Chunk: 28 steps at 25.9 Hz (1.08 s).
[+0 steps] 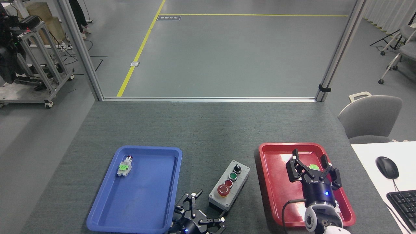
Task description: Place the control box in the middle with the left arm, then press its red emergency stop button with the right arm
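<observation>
My left gripper (199, 217) is sitting at the very bottom edge of the view, its black fingers (192, 199) spreading apart with nothing between them, just clear of the near end of the control box (229, 188). My right gripper (312, 167) is hovering over the red tray (269, 182), its claws also standing wide apart and gripping nothing; a small green part (313, 166) is showing between them on the tray floor.

The control box is lying on the bare dark-grey tabletop (208, 130), in the gap between the blue tray (146, 195) and the red tray, touching neither. It is lying at an angle, its near end pointing toward my left gripper and its far end leaning toward the red tray. The red emergency stop button (222, 190) is sitting at that near end, then the small red button (228, 183), the green button (232, 175) and the black knob (237, 168) are following in a row away from me.

Farther left, a loose silver-and-green switch part (124, 166) is lying in the far corner of the blue tray. Beyond the table's right side a grey chair (370, 117) is standing, and a black mouse (387, 166) is resting on a white desk (367, 156).
</observation>
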Available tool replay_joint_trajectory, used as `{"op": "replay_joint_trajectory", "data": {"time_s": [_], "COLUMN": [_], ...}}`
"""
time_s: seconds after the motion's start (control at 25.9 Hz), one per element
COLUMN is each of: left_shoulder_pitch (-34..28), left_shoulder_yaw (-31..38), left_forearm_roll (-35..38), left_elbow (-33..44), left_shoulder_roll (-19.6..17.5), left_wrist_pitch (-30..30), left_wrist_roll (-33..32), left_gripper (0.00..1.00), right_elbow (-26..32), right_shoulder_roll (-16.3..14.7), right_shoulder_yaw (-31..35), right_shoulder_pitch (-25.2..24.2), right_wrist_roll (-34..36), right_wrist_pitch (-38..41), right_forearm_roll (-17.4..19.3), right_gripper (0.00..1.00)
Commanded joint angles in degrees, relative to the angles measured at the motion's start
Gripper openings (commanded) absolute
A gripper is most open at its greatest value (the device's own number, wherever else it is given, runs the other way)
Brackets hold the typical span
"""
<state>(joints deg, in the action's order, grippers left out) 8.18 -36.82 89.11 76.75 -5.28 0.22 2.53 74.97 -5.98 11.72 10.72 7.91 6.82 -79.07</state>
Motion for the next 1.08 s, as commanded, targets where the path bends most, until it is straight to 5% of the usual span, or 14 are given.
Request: {"op": "replay_joint_trajectory", "data": {"time_s": [0.0, 0.12, 0.43, 0.7, 1.04], "left_shoulder_pitch": [-6.6, -10.6, -6.1, 1.2, 2.0], "left_shoulder_yaw": [2.4, 7.4, 27.1, 31.3, 32.7], "left_forearm_roll": [-2.5, -6.4, -15.1, -19.3, -19.2], "left_elbow": [12.5, 20.0, 16.7, 7.4, 5.1], "left_shoulder_roll": [-7.6, -10.5, -6.9, -6.2, -5.4], "left_wrist_pitch": [-2.2, -5.3, -7.6, -4.5, -4.6], "left_wrist_roll": [0.5, 0.6, 0.1, 0.5, 0.5], "left_gripper": [0.98, 0.98, 0.98, 0.98, 0.99], "right_elbow": [0.0, -2.1, -10.4, -12.8, -13.5], "right_shoulder_roll": [0.0, -1.0, -1.4, 0.0, 0.1], "right_shoulder_yaw": [-0.4, -2.6, -18.3, -32.5, -33.9], "right_shoulder_pitch": [0.1, 0.9, 4.8, 4.1, 4.2], "right_wrist_roll": [0.1, 0.0, 0.1, 0.3, 0.3], "right_wrist_pitch": [0.7, 4.9, 9.5, -0.3, -0.8], "right_forearm_roll": [-0.1, -0.7, -0.8, -1.0, -1.0], "right_gripper": [0.63, 0.0, 0.0, 0.0, 0.0]}}
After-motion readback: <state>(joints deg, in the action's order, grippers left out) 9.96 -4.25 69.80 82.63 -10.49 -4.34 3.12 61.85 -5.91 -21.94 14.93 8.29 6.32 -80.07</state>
